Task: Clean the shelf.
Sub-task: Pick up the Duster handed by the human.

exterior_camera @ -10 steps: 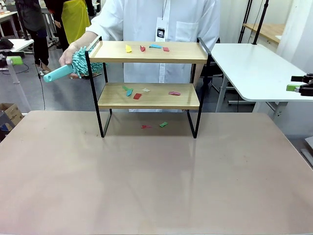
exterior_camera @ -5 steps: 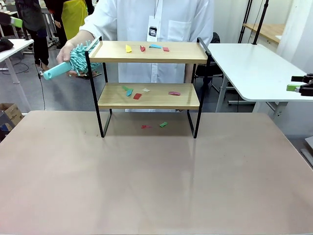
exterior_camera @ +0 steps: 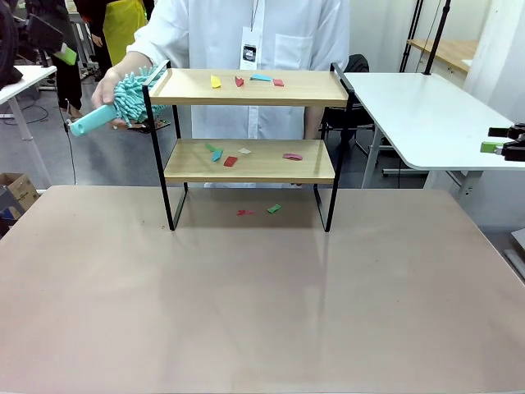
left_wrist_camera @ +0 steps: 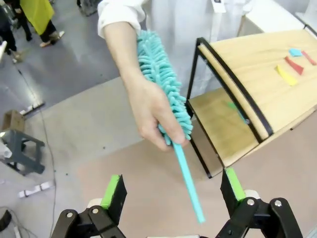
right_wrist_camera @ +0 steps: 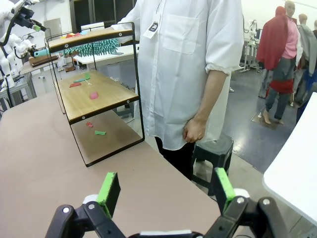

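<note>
Shelf (left_wrist_camera: 257,79) beyond spread left fingers (left_wrist_camera: 112,191), upper right; seemingly far from right fingers (right_wrist_camera: 109,192)

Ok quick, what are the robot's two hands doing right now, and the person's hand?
Left hand: open, holding nothing.
Right hand: open, holding nothing.
Person's hand: holding the teal duster beside the shelf.

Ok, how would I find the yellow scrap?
Find the shelf on the table and look at its top board. Four small scraps lie in a row there; the yellow scrap is the end one nearest the fluffy duster, the only yellow piece.
</note>
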`<state>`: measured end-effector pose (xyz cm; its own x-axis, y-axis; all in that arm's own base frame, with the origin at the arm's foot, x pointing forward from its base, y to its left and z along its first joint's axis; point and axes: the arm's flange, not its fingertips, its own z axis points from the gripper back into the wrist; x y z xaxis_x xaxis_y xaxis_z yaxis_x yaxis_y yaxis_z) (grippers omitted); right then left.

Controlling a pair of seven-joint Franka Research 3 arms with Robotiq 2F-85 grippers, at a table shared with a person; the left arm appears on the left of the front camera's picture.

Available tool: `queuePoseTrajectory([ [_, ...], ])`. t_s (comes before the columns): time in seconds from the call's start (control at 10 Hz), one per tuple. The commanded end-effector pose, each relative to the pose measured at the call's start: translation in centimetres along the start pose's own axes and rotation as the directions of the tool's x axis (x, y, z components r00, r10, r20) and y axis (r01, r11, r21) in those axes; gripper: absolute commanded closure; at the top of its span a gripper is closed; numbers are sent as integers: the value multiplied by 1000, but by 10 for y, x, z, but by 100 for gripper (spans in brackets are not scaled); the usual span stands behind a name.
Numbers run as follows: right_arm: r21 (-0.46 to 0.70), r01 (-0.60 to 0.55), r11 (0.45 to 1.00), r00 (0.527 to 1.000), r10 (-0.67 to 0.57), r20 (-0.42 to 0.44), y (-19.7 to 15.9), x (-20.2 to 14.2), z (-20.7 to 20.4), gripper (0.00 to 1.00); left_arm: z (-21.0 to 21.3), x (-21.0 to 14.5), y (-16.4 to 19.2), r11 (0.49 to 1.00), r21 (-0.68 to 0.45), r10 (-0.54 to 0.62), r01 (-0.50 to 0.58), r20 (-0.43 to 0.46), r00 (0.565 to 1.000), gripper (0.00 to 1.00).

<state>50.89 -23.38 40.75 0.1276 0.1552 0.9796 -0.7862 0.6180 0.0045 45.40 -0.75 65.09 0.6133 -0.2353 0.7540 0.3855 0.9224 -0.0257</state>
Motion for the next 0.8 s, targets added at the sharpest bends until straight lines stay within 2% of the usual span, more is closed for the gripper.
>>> queuePoseTrajectory([
  [0.0, 0, -1, 1000, 1000, 1, -11, 1, 3, -1, 0, -4, -3, 12, 1000, 7, -2, 2, 16, 1000, 0],
  [0.3, 0, -1, 1000, 1000, 1, -11, 1, 3, -1, 0, -1, 0, 3, 1000, -8, -3, 3, 4, 1000, 0],
  [0.4, 0, -1, 1000, 1000, 1, -11, 1, 3, -1, 0, 6, -9, -14, 997, 59, -46, 48, -28, 999, 0],
  [0.7, 0, -1, 1000, 1000, 1, -11, 1, 3, -1, 0, 18, -28, -67, 976, 188, -70, 106, -189, 979, 0],
])
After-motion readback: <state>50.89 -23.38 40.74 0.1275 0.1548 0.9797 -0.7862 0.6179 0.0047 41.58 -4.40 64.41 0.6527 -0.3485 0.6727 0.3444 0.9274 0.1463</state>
